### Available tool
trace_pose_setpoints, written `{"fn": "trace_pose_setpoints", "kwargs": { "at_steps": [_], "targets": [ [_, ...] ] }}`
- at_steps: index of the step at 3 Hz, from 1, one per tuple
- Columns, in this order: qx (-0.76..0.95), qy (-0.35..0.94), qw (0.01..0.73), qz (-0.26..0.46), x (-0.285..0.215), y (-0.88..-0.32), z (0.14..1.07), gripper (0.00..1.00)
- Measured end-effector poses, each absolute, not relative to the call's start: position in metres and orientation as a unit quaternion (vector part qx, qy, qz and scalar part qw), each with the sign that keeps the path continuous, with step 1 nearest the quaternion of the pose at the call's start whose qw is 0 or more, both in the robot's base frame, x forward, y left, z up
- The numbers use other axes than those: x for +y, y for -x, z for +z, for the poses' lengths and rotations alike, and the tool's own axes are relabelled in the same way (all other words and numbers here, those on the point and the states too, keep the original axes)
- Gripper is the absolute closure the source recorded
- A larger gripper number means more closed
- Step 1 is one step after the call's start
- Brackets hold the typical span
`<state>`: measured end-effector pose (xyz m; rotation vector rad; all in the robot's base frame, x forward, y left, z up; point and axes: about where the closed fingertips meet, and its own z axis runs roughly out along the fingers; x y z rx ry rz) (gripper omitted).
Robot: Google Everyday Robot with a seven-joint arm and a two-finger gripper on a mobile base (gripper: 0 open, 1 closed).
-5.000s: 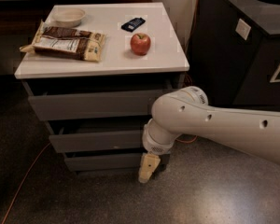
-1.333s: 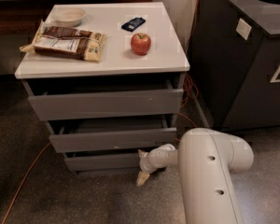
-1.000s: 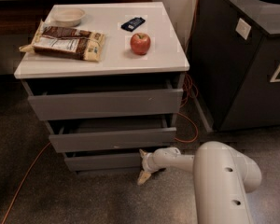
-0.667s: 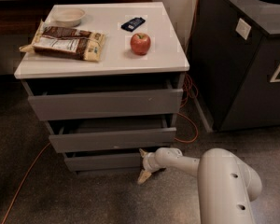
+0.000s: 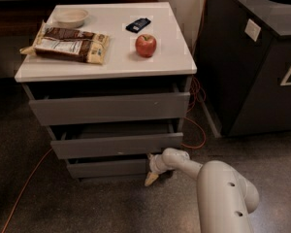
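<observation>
where the bottom drawer ends, the jaws sit just beside it.

floor: dark, speckled | drawer cabinet: grey, white top | black bin — right | end effector — beside bottom drawer

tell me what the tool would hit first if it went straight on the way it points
The tool sits low by the right end of the bottom drawer, pointing down and left. Straight on, it would probably meet the floor first; depth is unclear, so it might clip the drawer front.
</observation>
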<state>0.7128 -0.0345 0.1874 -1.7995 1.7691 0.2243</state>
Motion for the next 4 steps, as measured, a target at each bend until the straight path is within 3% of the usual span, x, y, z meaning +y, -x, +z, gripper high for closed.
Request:
{"fn": "trace_pose_setpoints", "kwargs": {
  "at_steps": [4],
  "targets": [
    [0.684, 0.66, 0.3, 0.086, -0.0434, -0.7178, 0.1798, 0.95]
  ]
}}
